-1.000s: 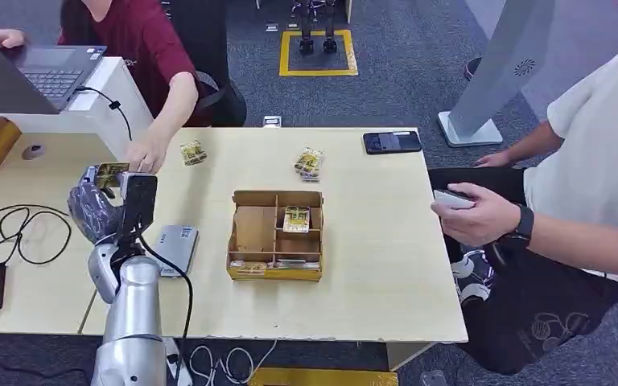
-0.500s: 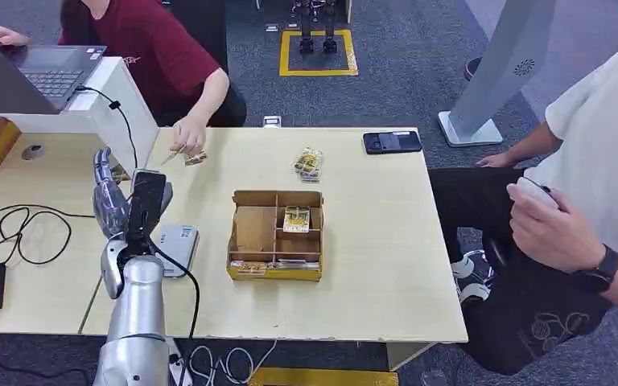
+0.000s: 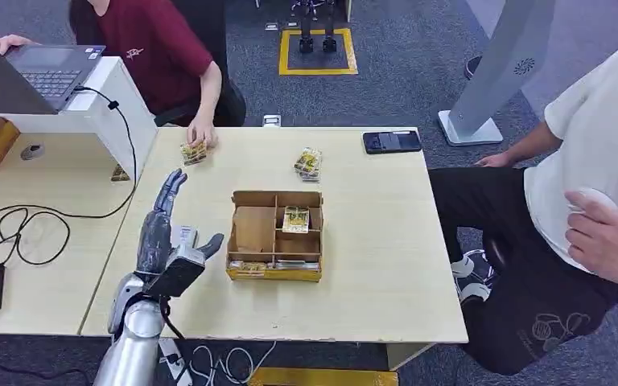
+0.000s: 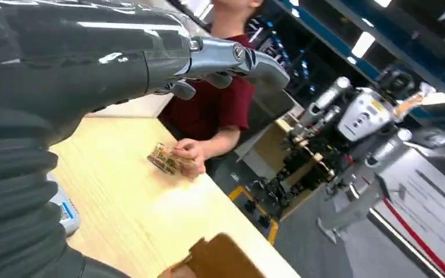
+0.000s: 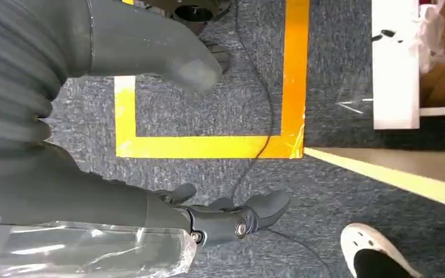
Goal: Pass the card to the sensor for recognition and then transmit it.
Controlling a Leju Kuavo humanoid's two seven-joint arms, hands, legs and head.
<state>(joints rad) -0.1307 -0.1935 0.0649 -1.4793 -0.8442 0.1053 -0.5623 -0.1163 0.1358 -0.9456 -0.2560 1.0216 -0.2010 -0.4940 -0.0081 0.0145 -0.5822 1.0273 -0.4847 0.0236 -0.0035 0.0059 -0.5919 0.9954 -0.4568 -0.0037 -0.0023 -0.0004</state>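
left hand fingers spread, empty | card in box: light, thin, stiff, slippery | pinch edges

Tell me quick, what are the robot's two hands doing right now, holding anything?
Left hand: open, fingers spread above the table, holding nothing.
Right hand: open, hanging over the carpet floor, holding nothing.

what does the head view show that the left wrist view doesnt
Head view alone: the whole cardboard organizer with a card in one compartment, the black phone, the laptop, and a second person in a white shirt. Left wrist view alone: the upper body of another robot standing beyond the table. Both: the open left hand, the tan table, and the maroon-shirted person's hand on the card stack.
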